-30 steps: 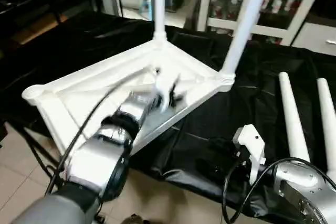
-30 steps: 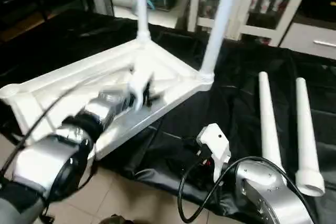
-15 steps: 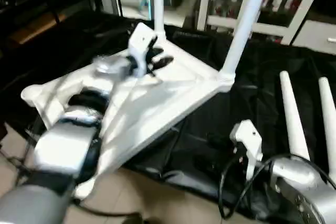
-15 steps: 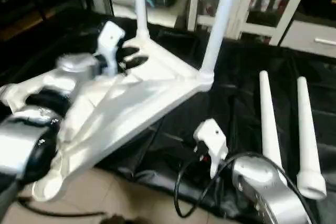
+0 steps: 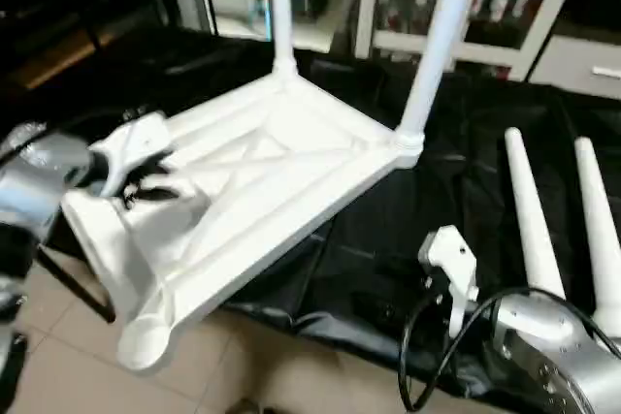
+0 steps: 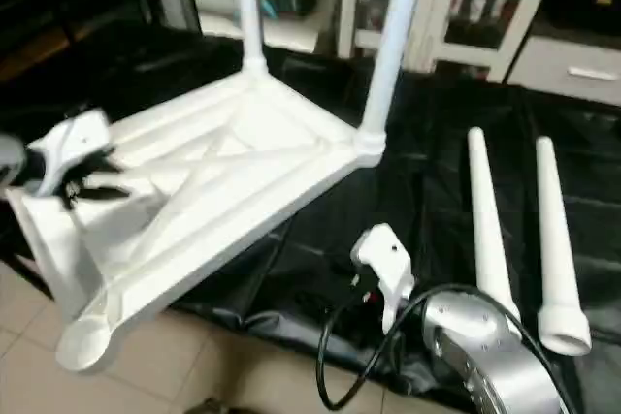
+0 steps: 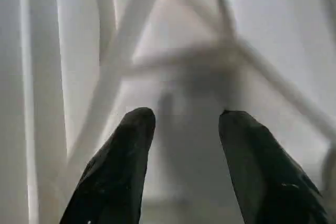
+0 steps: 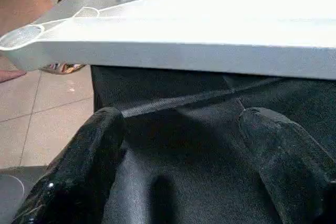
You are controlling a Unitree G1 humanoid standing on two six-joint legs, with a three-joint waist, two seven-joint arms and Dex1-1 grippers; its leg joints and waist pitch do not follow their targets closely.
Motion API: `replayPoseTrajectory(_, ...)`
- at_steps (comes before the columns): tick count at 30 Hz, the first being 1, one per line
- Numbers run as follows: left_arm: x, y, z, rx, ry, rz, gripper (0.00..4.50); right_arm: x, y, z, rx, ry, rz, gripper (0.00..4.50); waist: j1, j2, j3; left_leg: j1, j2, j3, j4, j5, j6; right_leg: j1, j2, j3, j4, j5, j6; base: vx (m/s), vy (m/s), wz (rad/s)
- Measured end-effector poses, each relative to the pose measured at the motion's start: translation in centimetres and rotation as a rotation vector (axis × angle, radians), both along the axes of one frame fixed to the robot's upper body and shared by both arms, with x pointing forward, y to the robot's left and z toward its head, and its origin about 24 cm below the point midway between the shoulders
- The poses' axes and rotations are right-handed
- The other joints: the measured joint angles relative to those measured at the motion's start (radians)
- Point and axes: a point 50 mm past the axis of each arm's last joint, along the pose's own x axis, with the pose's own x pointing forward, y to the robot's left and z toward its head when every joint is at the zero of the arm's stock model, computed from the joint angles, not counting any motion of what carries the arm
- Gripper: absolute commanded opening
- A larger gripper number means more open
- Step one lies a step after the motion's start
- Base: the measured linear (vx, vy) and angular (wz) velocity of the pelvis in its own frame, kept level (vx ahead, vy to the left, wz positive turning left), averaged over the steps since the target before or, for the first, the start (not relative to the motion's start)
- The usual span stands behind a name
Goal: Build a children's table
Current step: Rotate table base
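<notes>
Your left gripper (image 5: pixel 146 176) sits at the left end of the upturned tabletop (image 5: pixel 281 157), its jaws spread partway over the ribbed underside — the left wrist view shows only flat panel between the two black fingers (image 7: pixel 118 166). That corner juts past the edge of the black-draped surface (image 5: pixel 408 239), and the nearest empty socket (image 5: pixel 146 341) hangs out over the tiled floor (image 5: pixel 58 375). So steady the slab before anything else: seat it back on the surface, or at least hold it level, since a leg screwed into an overhanging corner would likely tip the whole thing.

Further right, two legs (image 5: pixel 441 41) already stand upright in the far corner sockets. Your right gripper (image 5: pixel 454 273) hovers low over the cloth near the tabletop's front edge, jaws spread wide and empty. Beyond it lie the two loose legs (image 5: pixel 529 206), side by side on the surface — reach for the nearer one, grip it near the middle, and bring its threaded end squarely to a socket.
</notes>
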Motion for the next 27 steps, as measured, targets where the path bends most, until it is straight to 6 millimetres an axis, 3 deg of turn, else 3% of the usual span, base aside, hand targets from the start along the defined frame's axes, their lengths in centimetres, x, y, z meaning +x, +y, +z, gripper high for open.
replayPoseTrajectory(4, -0.5, -0.1, -1.8, 0.065, 0.061, -0.002, 2.36, 0.1, 0.0, 0.1, 0.0, -0.003, 0.001, 3.84, -0.001, 0.0, 0.0, 0.001, -0.001, 0.001, 0.0, 0.0, 0.0, 0.0, 0.002, 0.006, 0.0, 0.0, 0.0, 0.0, 0.0, 0.0)
replayPoseTrajectory(7, -0.6, -1.5, -3.6, 0.038, 0.103, -0.031, 2.36, 0.1, 0.0, 0.0, -0.001, -0.003, 0.001, 3.84, 0.0, 0.0, 0.0, 0.001, -0.002, 0.002, 0.0, 0.0, 0.0, 0.0, 0.002, 0.008, 0.0, 0.0, 0.0, 0.0, 0.0, 0.0)
replayPoseTrajectory(10, 0.0, -3.9, -5.6, -0.013, 0.121, -0.05, 2.36, 0.1, 0.0, 0.0, 0.0, -0.003, 0.0, 3.84, 0.004, 0.0, 0.0, 0.001, -0.003, 0.002, 0.0, 0.0, 0.0, 0.0, 0.002, 0.01, 0.001, 0.001, -0.001, 0.0, 0.0, 0.0)
replayPoseTrajectory(13, 1.0, -5.6, -6.0, -0.062, 0.097, -0.054, 2.36, 0.1, 0.0, 0.0, 0.0, -0.002, -0.001, 3.84, 0.011, -0.001, -0.001, 0.001, -0.004, 0.002, 0.0, 0.0, 0.0, 0.0, 0.002, 0.01, 0.001, 0.002, -0.003, 0.0, 0.0, 0.0)
replayPoseTrajectory(17, 2.6, -10.4, -6.8, -0.25, 0.076, -0.035, 2.36, 0.1, -0.1, 0.0, -0.003, -0.002, -0.006, 3.84, 0.036, 0.0, -0.001, -0.003, -0.004, 0.004, 0.001, 0.0, 0.001, 0.002, 0.001, 0.014, 0.0, 0.002, -0.002, 0.0, 0.0, 0.0)
replayPoseTrajectory(20, 3.7, -13.9, -6.5, -0.364, 0.022, -0.016, 2.36, 0.2, -0.1, 0.1, -0.003, -0.009, -0.009, 3.84, 0.043, 0.0, 0.0, -0.007, -0.004, 0.004, 0.005, 0.001, 0.003, 0.002, 0.001, 0.014, 0.0, 0.003, -0.005, 0.0, 0.0, 0.0)
replayPoseTrajectory(22, 4.6, -15.1, -5.8, -0.419, -0.062, 0.03, 2.36, 0.2, -0.1, 0.1, -0.003, -0.012, -0.012, 3.84, 0.04, 0.0, 0.0, -0.008, -0.004, 0.004, 0.005, 0.003, 0.005, 0.002, 0.001, 0.013, 0.0, 0.004, -0.005, 0.0, 0.0, 0.0)
replayPoseTrajectory(27, 7.0, -17.0, -1.2, -0.543, -0.352, 0.124, 2.36, 0.2, -0.1, 0.0, -0.004, -0.013, -0.017, 3.84, 0.032, 0.002, -0.002, -0.007, -0.003, 0.003, 0.005, 0.003, 0.006, 0.001, 0.001, 0.012, 0.0, 0.004, -0.002, 0.0, 0.0, 0.0)
